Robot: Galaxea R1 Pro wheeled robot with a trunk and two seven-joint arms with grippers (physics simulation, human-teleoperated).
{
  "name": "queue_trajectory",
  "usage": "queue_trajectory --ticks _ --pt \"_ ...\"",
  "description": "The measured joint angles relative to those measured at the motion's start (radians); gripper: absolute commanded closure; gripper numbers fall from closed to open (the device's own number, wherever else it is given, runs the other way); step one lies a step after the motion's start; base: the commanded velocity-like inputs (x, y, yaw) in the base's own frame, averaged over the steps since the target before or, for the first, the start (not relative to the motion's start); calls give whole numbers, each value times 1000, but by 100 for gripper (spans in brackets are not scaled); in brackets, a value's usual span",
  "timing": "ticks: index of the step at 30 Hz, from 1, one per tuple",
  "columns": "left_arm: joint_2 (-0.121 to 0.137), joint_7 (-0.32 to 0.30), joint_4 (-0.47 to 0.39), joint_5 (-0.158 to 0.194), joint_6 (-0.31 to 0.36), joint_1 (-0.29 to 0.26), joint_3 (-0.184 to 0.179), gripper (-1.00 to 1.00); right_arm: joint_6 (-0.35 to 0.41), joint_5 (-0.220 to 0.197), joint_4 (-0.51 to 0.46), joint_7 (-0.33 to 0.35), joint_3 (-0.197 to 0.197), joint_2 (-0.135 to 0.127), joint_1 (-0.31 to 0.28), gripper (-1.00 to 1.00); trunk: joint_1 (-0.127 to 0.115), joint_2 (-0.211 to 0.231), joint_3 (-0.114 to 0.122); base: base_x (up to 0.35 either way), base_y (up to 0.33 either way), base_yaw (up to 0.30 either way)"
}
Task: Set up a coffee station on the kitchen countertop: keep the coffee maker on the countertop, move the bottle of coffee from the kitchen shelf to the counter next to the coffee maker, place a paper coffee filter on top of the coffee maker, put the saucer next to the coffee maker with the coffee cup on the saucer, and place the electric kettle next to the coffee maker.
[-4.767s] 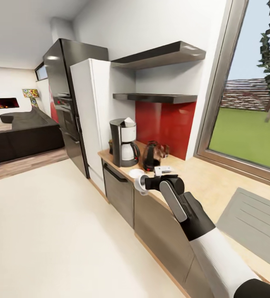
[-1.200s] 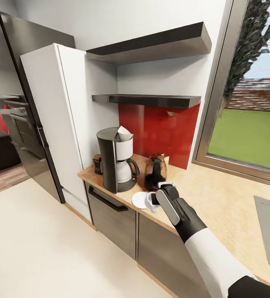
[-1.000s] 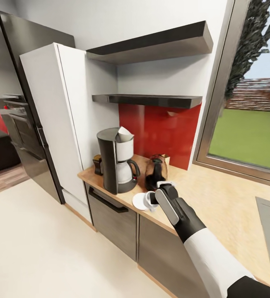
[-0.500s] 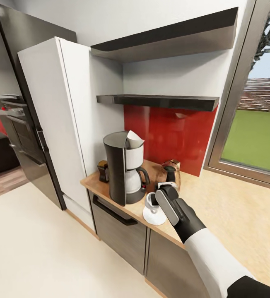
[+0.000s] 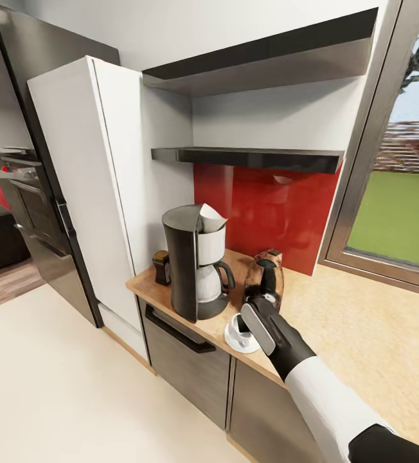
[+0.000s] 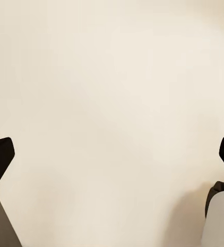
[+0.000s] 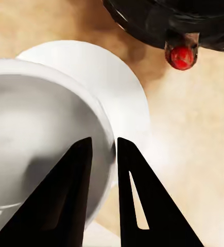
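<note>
Since half a second ago my right gripper (image 5: 240, 326) has carried the coffee cup (image 5: 233, 328) lower, down over the saucer (image 5: 241, 344) at centre frame in the head view. Its fingers (image 7: 137, 200) are clamped on the cup wall, one inside the rim and one outside. In the right wrist view the cup (image 7: 34, 139) sits above the saucer (image 7: 106, 87); whether they touch I cannot tell.

Coffee maker (image 5: 193, 263) stands on the worktop (image 5: 364, 328) just left of the saucer, with the paper filter (image 5: 211, 218) on top. Electric kettle (image 5: 266, 276) is directly behind my gripper, its dark base (image 7: 184, 20) near the saucer's edge. A small dark bottle (image 5: 162, 267) sits left of the coffee maker, against the white cabinet (image 5: 100, 173).

My left gripper (image 6: 112, 154) hangs over bare pale floor (image 6: 112, 77), fingertips wide apart.
</note>
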Motion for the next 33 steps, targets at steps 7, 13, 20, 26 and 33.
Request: queue_trajectory --ticks 7,13,20,26,33 --pt "0 0 0 0 0 0 -1 -100 0 -1 61 -1 0 0 0 100 0 0 0 0 0 0" --pt "0 0 0 0 0 0 0 -100 0 -1 75 0 0 -3 0 100 0 0 0 0 0 0" --pt "0 0 0 0 0 0 0 -100 0 -1 76 0 0 -2 0 100 0 0 0 47 0 0" --pt "0 0 0 0 -1 0 0 -100 0 -1 76 0 0 -3 0 100 0 0 0 171 0 0" --pt "0 0 0 0 -2 0 0 -100 0 -1 76 0 0 -3 0 100 0 0 0 19 0 0"
